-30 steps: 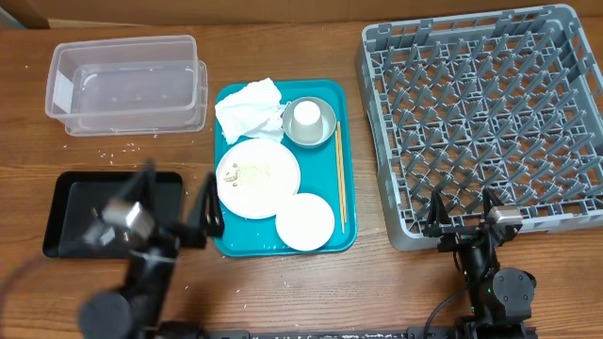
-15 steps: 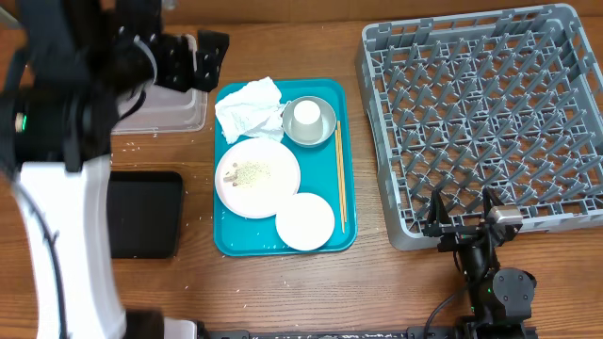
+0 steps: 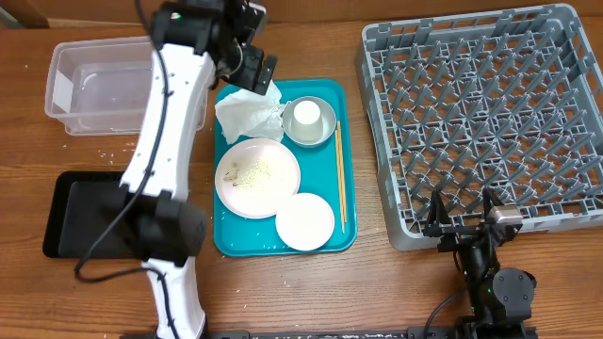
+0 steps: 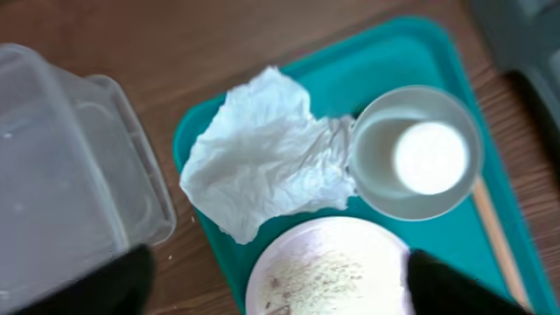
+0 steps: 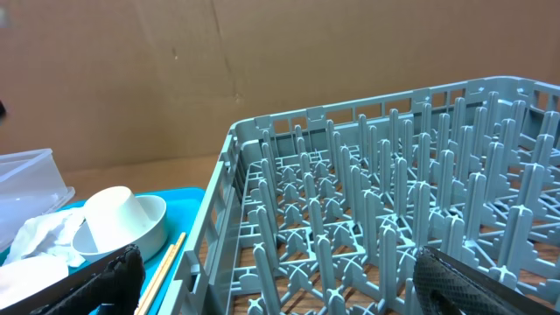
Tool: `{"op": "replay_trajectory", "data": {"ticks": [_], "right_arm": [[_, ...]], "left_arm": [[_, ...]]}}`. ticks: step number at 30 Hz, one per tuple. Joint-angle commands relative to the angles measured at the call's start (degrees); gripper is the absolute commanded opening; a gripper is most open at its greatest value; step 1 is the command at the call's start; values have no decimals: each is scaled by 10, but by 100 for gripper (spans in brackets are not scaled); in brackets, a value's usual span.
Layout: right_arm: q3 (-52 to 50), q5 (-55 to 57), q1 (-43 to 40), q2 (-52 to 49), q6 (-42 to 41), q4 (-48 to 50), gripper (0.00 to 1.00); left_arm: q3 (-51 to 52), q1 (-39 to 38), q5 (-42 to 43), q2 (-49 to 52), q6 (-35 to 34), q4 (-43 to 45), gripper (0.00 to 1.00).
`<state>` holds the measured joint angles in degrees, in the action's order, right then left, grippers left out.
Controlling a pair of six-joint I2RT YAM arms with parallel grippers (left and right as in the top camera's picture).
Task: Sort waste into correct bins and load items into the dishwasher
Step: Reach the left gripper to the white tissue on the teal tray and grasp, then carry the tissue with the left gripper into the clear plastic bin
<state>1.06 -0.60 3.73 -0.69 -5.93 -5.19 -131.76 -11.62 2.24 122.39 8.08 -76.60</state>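
Observation:
My left gripper (image 3: 256,68) hangs open above the back left of the teal tray, its dark fingertips (image 4: 87,284) wide apart and holding nothing. Under it lies the crumpled white napkin (image 4: 262,157) (image 3: 247,111). To its right sits the metal bowl (image 3: 325,121) with the white cup (image 3: 306,117) upside down in it. In front of them are the plate (image 3: 257,176) with rice grains, the smaller dish (image 3: 304,221) and the chopsticks (image 3: 339,174). My right gripper (image 3: 461,218) rests open at the front edge of the dishwasher rack (image 3: 485,122), empty.
The clear tub (image 3: 104,85) stands at the back left and the black tray (image 3: 80,212) at the front left, partly under my left arm. Crumbs (image 3: 122,151) dot the wood between them. The teal tray (image 3: 330,240) lies between bins and rack.
My left arm has swung from over the black tray up past the clear tub to above the napkin. The right arm has not moved.

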Motion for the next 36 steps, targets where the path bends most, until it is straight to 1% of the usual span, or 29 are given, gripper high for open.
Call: {"op": "replay_trajectory", "data": {"ticks": [1, 2, 4, 8, 13, 19, 26, 27, 29, 30, 32, 33, 36], "right_arm": [[-6, 5, -4, 5, 3, 3, 100], [-6, 5, -4, 5, 3, 3, 100], [-6, 5, -4, 5, 3, 3, 100], [-6, 5, -4, 5, 3, 3, 100], [-6, 5, -4, 5, 3, 3, 100], [-6, 5, -4, 5, 3, 3, 100], [-6, 5, -4, 5, 3, 3, 100], [-6, 5, -4, 5, 3, 3, 100], [-6, 5, -4, 5, 3, 3, 100], [-6, 5, -4, 5, 3, 3, 100], [-6, 5, -4, 5, 3, 3, 100], [-6, 5, -4, 5, 3, 3, 100], [-6, 5, -4, 5, 3, 3, 100]], "left_arm": [[-12, -1, -18, 40, 10, -10, 78], [-12, -1, -18, 53, 10, -14, 78], [-12, 0, -14, 78, 19, -26, 77], [-12, -2, 19, 115, 61, -50, 76], [-12, -4, 18, 161, 82, -69, 76], [-12, -4, 16, 192, 87, -38, 78], [-11, -5, 17, 212, 102, 12, 77], [-11, -5, 17, 212, 102, 17, 75], [-11, -5, 18, 212, 102, 21, 62], [-11, -5, 17, 212, 101, 20, 36], [-11, -5, 16, 212, 90, 17, 13], [-12, -5, 16, 212, 82, 14, 4], [-26, -5, 18, 210, 57, -7, 4]]}}
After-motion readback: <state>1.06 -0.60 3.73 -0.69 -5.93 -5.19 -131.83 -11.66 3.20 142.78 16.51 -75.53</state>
